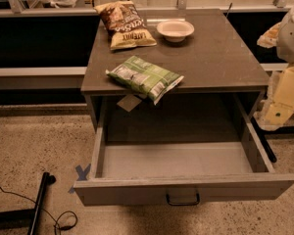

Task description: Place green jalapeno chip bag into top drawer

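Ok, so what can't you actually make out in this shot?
1. Camera view: the gripper, above table height at the right edge, is partly cut off by the frame edge.
2. The green jalapeno chip bag lies at the front edge of the table; its small print cannot be read.
3. The drawer's rear is lost in shadow under the tabletop.
4. The strip of drawer floor nearest the camera is hidden by the drawer's front panel.
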You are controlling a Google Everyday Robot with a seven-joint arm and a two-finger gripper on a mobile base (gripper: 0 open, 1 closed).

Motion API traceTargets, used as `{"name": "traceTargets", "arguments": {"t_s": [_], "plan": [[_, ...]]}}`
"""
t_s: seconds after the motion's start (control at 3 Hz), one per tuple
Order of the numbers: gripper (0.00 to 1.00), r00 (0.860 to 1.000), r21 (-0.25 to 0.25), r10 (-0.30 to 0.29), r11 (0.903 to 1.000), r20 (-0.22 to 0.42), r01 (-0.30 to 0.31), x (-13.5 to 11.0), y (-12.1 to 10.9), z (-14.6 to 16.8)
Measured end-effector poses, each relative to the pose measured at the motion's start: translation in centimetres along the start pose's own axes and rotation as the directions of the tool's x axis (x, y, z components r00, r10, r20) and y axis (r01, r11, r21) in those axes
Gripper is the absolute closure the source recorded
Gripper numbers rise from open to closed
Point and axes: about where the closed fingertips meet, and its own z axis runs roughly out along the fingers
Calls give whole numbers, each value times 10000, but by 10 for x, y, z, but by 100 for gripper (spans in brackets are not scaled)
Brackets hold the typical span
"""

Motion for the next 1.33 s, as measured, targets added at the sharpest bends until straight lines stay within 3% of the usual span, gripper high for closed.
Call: {"name": "traceTargets", "arguments": {"t_s": [0.33, 0.67, 1.0, 1.33], "plan": [[0, 10000, -1, 0, 10000, 2, 0, 0, 0, 0], [0, 9991, -389, 60, 9992, 413, -44, -28, -14, 36], [0, 9943, -463, -337, 9982, 1014, 386, -79, -40, 81], [0, 9811, -268, -1092, 9930, 1600, 1149, -132, -64, 111]]}}
